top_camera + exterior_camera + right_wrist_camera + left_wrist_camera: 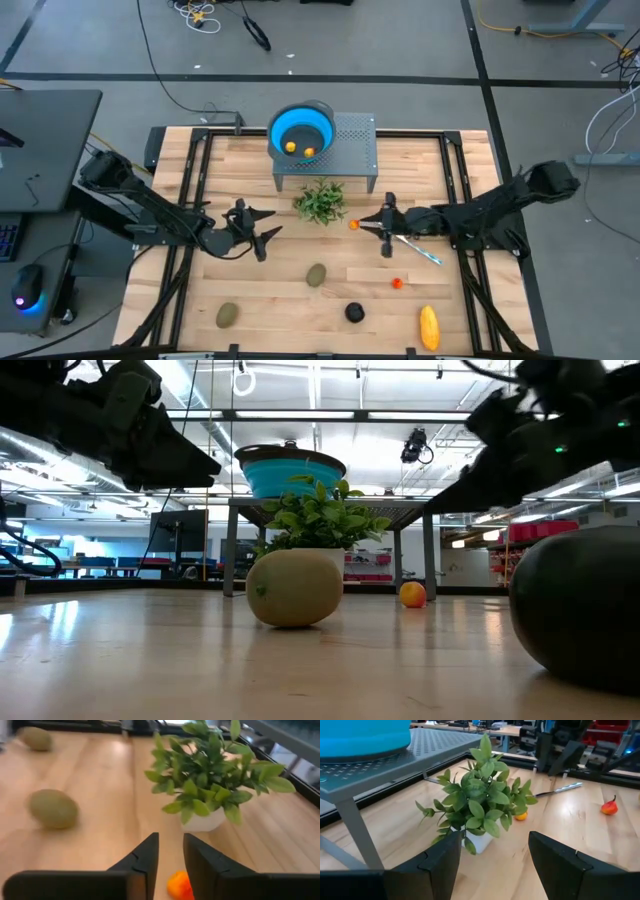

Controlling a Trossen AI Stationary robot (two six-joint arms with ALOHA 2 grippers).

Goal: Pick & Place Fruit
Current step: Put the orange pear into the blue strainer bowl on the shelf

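A tiny orange piece [353, 225] lies on the table right of the leafy plant [321, 202]. My right gripper [364, 223] hovers above and just to the right of it, open by a narrow gap [171, 840]; the orange [177, 884] shows through that gap. The low view shows this orange [413, 595] resting on the wood. My left gripper [266, 228] is open [495, 845], left of the plant and facing it. On the table lie two olive ovals [316, 274] [228, 315], a black ball [354, 313], a red piece [397, 283] and a yellow oblong [429, 327].
A blue bowl [301, 130] holding two orange pieces sits on a grey perforated stand [352, 140] at the far edge. The white knife with a blue handle [418, 249] lies under my right arm. A dark frame borders the table. Bare wood lies between the plant and the near fruit.
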